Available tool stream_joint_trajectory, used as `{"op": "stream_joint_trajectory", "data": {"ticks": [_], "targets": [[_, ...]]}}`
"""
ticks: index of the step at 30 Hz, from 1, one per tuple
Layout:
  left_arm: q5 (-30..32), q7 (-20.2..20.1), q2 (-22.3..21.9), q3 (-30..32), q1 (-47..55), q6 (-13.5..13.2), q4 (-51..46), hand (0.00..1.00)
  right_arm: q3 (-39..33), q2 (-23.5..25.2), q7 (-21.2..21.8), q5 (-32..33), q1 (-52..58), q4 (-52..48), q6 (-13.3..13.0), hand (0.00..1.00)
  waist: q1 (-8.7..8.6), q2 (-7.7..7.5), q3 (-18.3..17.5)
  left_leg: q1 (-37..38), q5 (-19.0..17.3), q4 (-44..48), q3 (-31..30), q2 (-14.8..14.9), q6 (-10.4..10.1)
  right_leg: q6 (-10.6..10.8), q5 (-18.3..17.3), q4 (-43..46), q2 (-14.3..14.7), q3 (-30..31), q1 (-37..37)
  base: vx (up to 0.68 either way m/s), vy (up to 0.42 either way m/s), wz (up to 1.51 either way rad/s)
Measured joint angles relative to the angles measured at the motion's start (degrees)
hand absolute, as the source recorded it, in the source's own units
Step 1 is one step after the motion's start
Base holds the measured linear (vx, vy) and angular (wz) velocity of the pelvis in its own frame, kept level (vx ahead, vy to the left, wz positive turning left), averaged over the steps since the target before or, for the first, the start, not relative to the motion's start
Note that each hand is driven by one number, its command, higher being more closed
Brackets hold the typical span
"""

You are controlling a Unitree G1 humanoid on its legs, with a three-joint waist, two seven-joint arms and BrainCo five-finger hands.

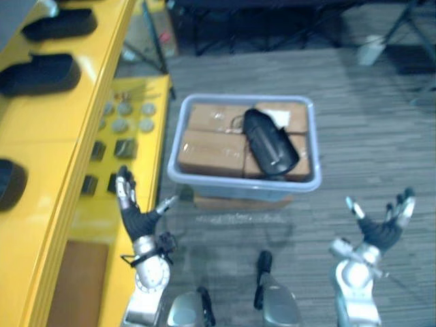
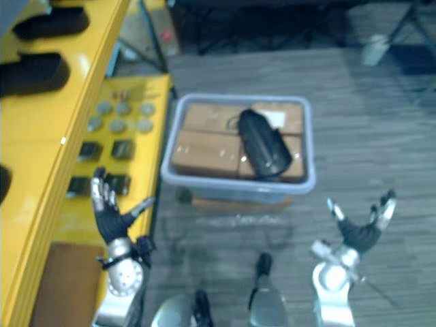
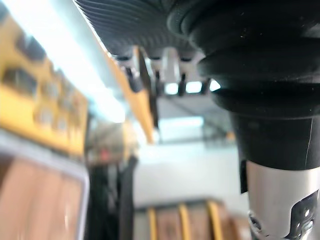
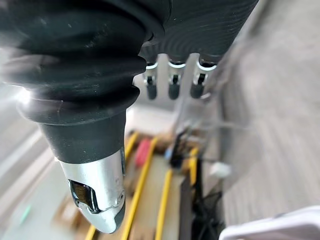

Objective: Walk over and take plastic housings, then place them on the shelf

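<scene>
- The black plastic housing (image 1: 270,142) lies on top of the brown boxes (image 1: 208,151) inside the grey bin (image 1: 238,185), which stands on a cardboard box beside the yellow shelf (image 1: 41,136). Being uppermost, it is free to grasp from above.
- The left hand (image 1: 136,216) and right hand (image 1: 381,228) have their fingers spread apart and hold nothing. Both are raised short of the bin, probably readied for pickup.
- Other dark housings (image 1: 41,73) lie on the shelf.

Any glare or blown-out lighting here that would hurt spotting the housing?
Left eye view: light is even, with small glints on the glossy black plastic housing in the grey plastic bin; it stands out well. Left wrist view: a blown-out white band crosses the yellow shelf unit, and the background is washed bright. Right wrist view: a glint on the silver thumb of the right hand.
</scene>
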Motion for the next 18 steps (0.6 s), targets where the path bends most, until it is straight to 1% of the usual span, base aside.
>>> {"op": "stream_joint_trajectory", "data": {"ticks": [2, 4, 5, 6, 7, 8, 10, 11, 12, 13, 14, 15, 16, 17, 18], "targets": [[-0.5, -0.4, -0.1, -2.1, 0.0, 0.0, 0.4, 0.00, 1.5, 1.5, 2.5, 1.0, 2.5, 0.1, -0.1, 0.00, -1.14, -0.10, -0.1, 2.4, 0.1, -1.1, 1.0, 0.4, -0.2, -0.2, -0.1, -0.3, 0.6, 0.4, 1.5, 0.08, -0.018, -0.33], [-3.5, -2.5, -1.0, -3.7, -0.2, 0.0, 0.8, 0.00, 2.7, 1.6, 7.0, 4.3, 4.5, 1.7, -0.5, 0.00, -1.18, 0.00, -1.4, 4.5, 0.5, -2.7, 2.5, 0.6, -0.8, -0.7, -0.4, -0.4, 1.5, 1.6, 1.8, 0.05, -0.009, -0.28], [-4.4, -3.0, -1.2, -3.9, -0.3, 0.0, 1.1, 0.00, 2.9, 1.6, 8.1, 5.0, 4.7, 2.6, -0.9, 0.00, -1.25, 0.07, -1.7, 4.7, 0.5, -2.9, 2.6, 0.7, -0.8, -0.8, -0.5, -0.4, 1.5, 1.6, 1.9, 0.03, -0.001, -0.19], [-4.8, -3.7, -1.1, -4.4, -0.7, 0.5, 2.4, 0.00, 3.1, 1.5, 10.6, 7.2, 4.8, 3.6, -1.1, 0.00, -1.23, 0.13, -2.3, 5.2, 0.7, -3.4, 2.7, 0.9, -1.1, -0.9, -0.7, -0.4, 1.9, 1.6, 2.1, 0.02, 0.000, -0.05], [-5.4, -4.1, -0.9, -4.7, -0.7, 1.5, 3.3, 0.00, 3.3, 1.5, 13.4, 9.1, 4.8, 4.7, -1.1, 0.00, -1.21, 0.17, -2.3, 6.0, 0.8, -3.7, 3.0, 1.1, -1.3, -1.0, -1.0, -0.4, 2.2, 1.6, 2.6, 0.02, -0.004, -0.05], [-6.3, -4.3, -0.9, -4.8, -0.7, 1.8, 4.0, 0.00, 3.3, 1.4, 14.5, 9.5, 4.7, 5.3, -1.1, 0.00, -1.15, 0.20, -2.3, 6.4, 0.8, -3.7, 3.2, 1.4, -1.3, -1.0, -1.2, -0.4, 2.4, 1.6, 2.9, 0.00, -0.008, -0.06], [-10.9, -4.5, -0.8, -4.7, -0.4, 3.5, 5.9, 0.00, 4.5, 0.5, 17.9, 11.6, 4.5, 5.9, -1.1, 0.00, -1.05, 0.60, -3.3, 6.6, 0.9, -3.5, 3.7, 2.2, -1.1, -1.2, -2.0, -0.1, 3.1, 1.3, 2.8, 0.00, -0.009, -0.09], [-11.9, -4.5, -0.6, -4.4, -0.3, 3.9, 6.7, 0.00, 4.7, 0.2, 19.0, 12.0, 3.9, 6.2, -1.1, 0.00, -0.96, 0.66, -3.3, 6.5, 1.1, -2.8, 3.8, 2.6, -0.5, -1.4, -2.7, 0.9, 3.2, 1.1, 2.6, 0.02, -0.014, -0.09], [-11.9, -4.6, -0.4, -4.0, -0.1, 4.2, 7.3, 0.00, 4.7, 0.2, 19.9, 12.2, 3.4, 6.7, -0.9, 0.00, -0.93, 0.56, -3.2, 6.2, 1.2, -1.3, 3.7, 3.1, 0.5, -1.7, -3.3, 2.0, 3.2, 1.0, 2.5, 0.02, -0.019, -0.06], [-13.2, -4.8, 0.2, -3.3, 0.5, 5.1, 8.5, 0.00, 4.7, 0.0, 21.2, 12.4, 2.5, 7.9, -0.2, 0.00, -0.92, 0.05, -3.0, 4.7, 1.6, 4.9, 3.5, 4.3, 4.2, -2.1, -5.0, 4.4, 2.9, 0.9, 2.6, -0.03, -0.057, -0.04], [-14.2, -4.9, 1.0, -2.7, 1.5, 5.8, 9.0, 0.00, 4.7, -0.5, 22.3, 12.4, 2.1, 8.4, 0.6, 0.00, -0.88, -0.51, -2.6, 2.1, 3.5, 13.5, 3.3, 5.9, 8.7, -2.4, -6.8, 6.0, 3.0, 1.0, 3.3, -0.03, -0.079, -0.03], [-14.9, -5.2, 1.2, -2.3, 2.3, 5.8, 9.0, 0.00, 4.7, -1.0, 23.1, 12.4, 2.1, 8.7, 0.7, 0.00, -0.90, -0.64, -2.5, 0.6, 5.1, 17.6, 3.0, 7.0, 11.3, -2.8, -7.5, 6.2, 3.0, 0.8, 4.1, 0.00, -0.107, -0.17], [-16.3, -6.3, 1.1, -0.8, 4.2, 5.9, 9.0, 0.00, 4.7, -3.0, 24.4, 12.3, 1.7, 9.0, 0.7, 0.00, -0.45, 0.27, -2.2, -2.6, 10.7, 25.6, 0.8, 9.2, 15.3, -3.2, -10.3, 5.3, 3.6, -0.3, 6.4, 0.08, -0.077, -0.38], [-16.3, -6.7, 1.1, 0.2, 5.4, 5.9, 9.0, 0.00, 4.6, -4.1, 24.7, 12.3, 1.4, 9.3, 0.7, 0.00, 0.57, 1.24, -2.0, -3.7, 14.3, 27.9, -1.0, 10.5, 13.9, -4.0, -12.4, 6.6, 4.3, -0.7, 7.2, 0.12, -0.071, -0.52], [-16.4, -7.1, 1.0, 0.8, 6.1, 5.9, 8.7, 0.00, 4.5, -4.6, 24.7, 12.1, 1.4, 9.1, 0.6, 0.00, 1.13, 1.98, -1.8, -4.3, 15.2, 29.4, -2.1, 10.8, 12.1, -5.1, -13.3, 11.0, 3.6, -0.8, 5.9, 0.15, -0.004, -0.53]]}}
